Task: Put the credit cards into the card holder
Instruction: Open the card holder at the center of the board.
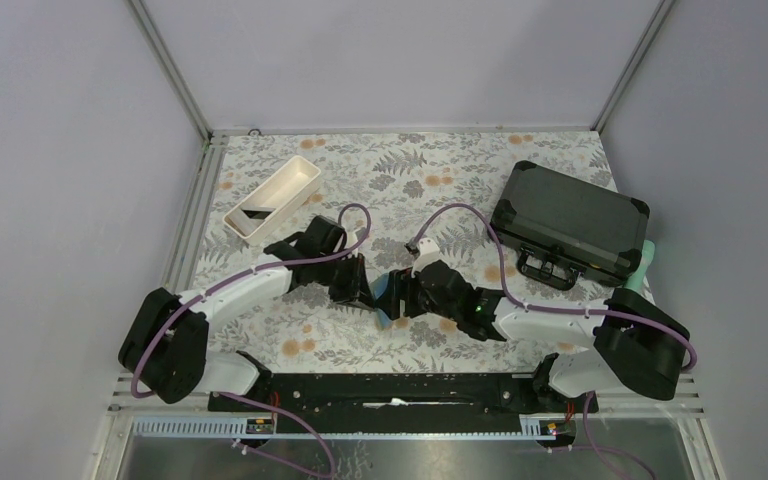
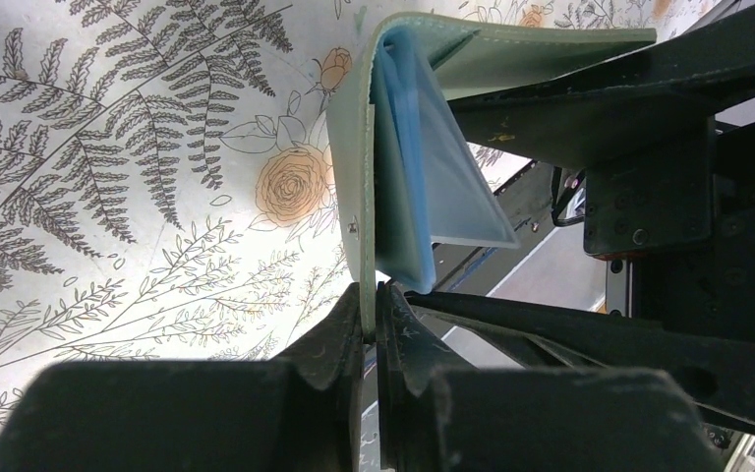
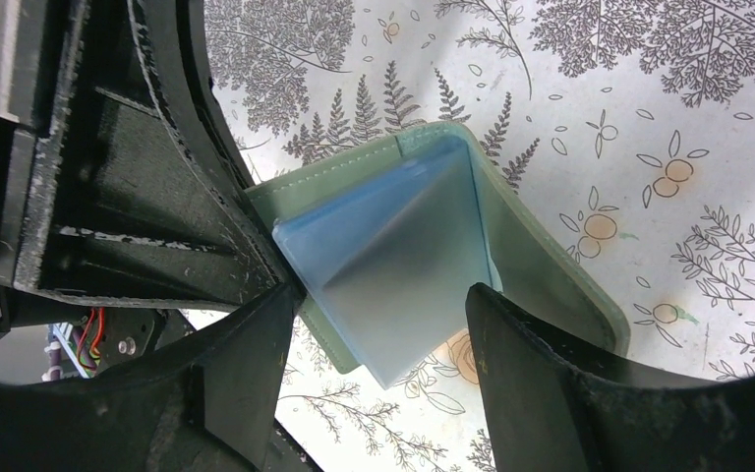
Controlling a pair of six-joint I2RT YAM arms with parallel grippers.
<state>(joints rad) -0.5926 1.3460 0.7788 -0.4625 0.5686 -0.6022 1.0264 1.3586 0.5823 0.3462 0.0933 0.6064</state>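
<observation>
- Left wrist view gives us the left arm's fingers (image 2: 339, 344), matt black plastic, pressed together on one edge of the card holder (image 2: 354, 167).
- We see its cover as smooth sage-green, flat and leather-like, with pale stitching along the rim and rounded corners.
- The card holder stands open like a book between the two arms, over the near middle of the table (image 1: 440, 170). We cannot tell whether it touches the cloth.
- Its pale blue pockets (image 2: 442, 187) fan out from the spine, thin, glossy and translucent.
- From the right wrist we find the right arm's fingers (image 3: 246, 374) spread apart, one on each side of the blue pockets and gripping nothing. The left gripper's black surfaces are scuffed with pale scratches.
- A grey sheen crosses one pocket; we cannot say whether a card sits inside.
- The table wears a white cloth printed with grey ferns and small orange flowers.
- From above we note a white oblong tray (image 1: 300, 185) at the far left, smooth-walled, with a dark flat shape (image 1: 257, 212) in its near end that we cannot identify.
- A black hard case (image 1: 570, 215) with rounded corners lies closed at the far right, its handle on the near edge.
- Plain pale lilac walls (image 1: 390, 60) enclose the table, with aluminium posts (image 1: 170, 70) running up the back corners.
</observation>
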